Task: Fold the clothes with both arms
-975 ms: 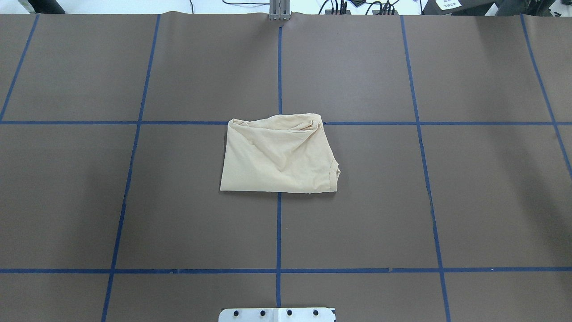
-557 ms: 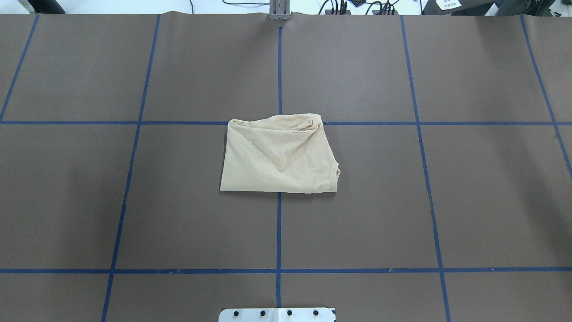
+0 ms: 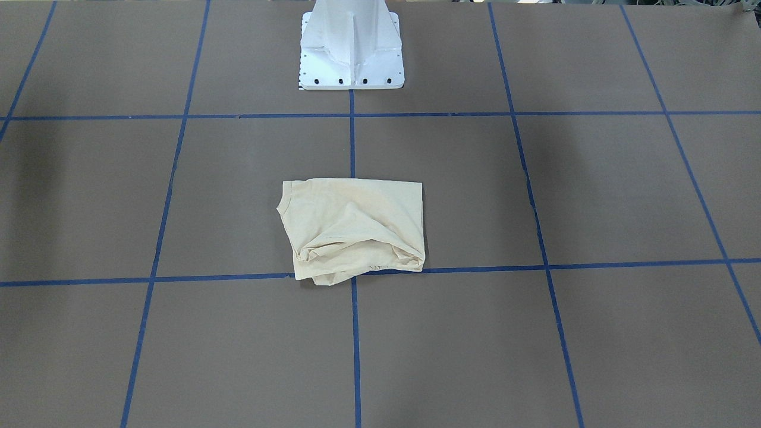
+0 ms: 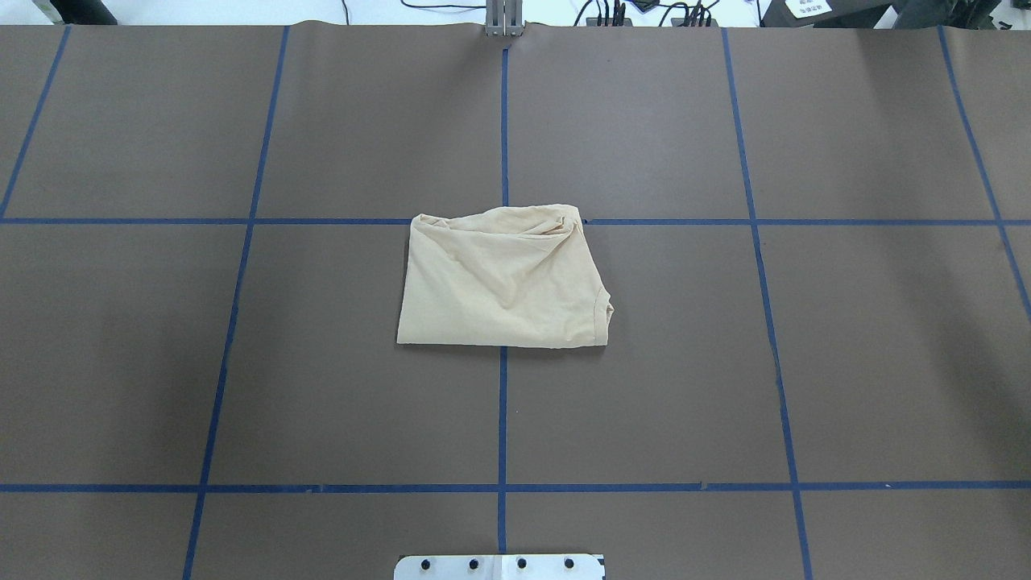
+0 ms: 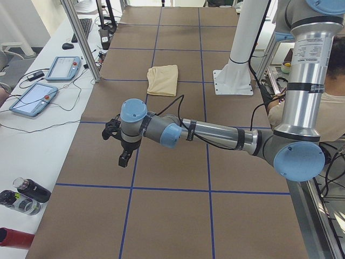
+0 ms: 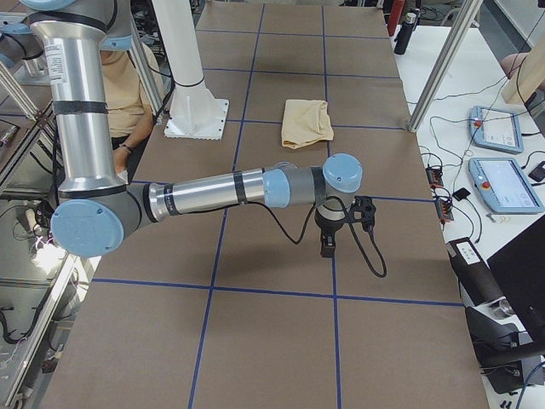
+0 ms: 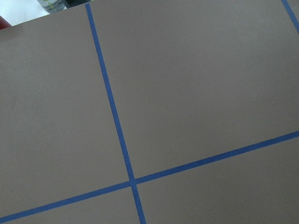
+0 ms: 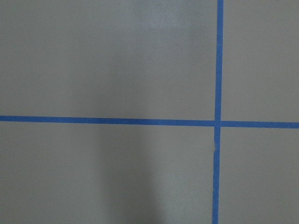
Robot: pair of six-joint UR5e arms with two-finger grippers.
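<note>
Front-facing view, shirt: the shirt [image 3: 354, 229] lies folded into a rough rectangle on the table [image 3: 594, 190], straight out from the pedestal base [image 3: 351, 53] and well apart from it.
Front-facing view, edges: the edge toward the pedestal base is straight and flat. The edge away from it is bunched and lies on a blue tape line [image 3: 178, 277].
Front-facing view, room: the brown cover runs open on every side of the shirt.
Overhead view, shirt: it lies beyond the pedestal base on the centre tape line, with a small curved hem at the corner on the robot's right.
Overhead view, change: set against both earlier overhead pictures, the shirt has the same outline, the same creases and the same spot.
Left side view, arm: the left arm [image 5: 215, 135] stretches low over the table, out from its own mount toward the white bench.
Left side view, fingers: the left gripper [image 5: 123, 159] points down above the cover, well apart from the shirt. Whether its fingers are wide or narrow cannot be told.
Left side view, room: tablets [image 5: 33, 98] and bottles [image 5: 24, 197] sit on a white bench along the table's side opposite the pedestal base.
Right side view, arm: the right arm [image 6: 204, 194] reaches out low from its own mount across the table.
Right side view, fingers: the right gripper [image 6: 327, 247] hangs over the cover, apart from the shirt. Its finger gap cannot be told.
Left wrist view, surface: brown cover with one tape crossing.
Right wrist view, surface: brown cover, one tape crossing and a soft shadow.
</note>
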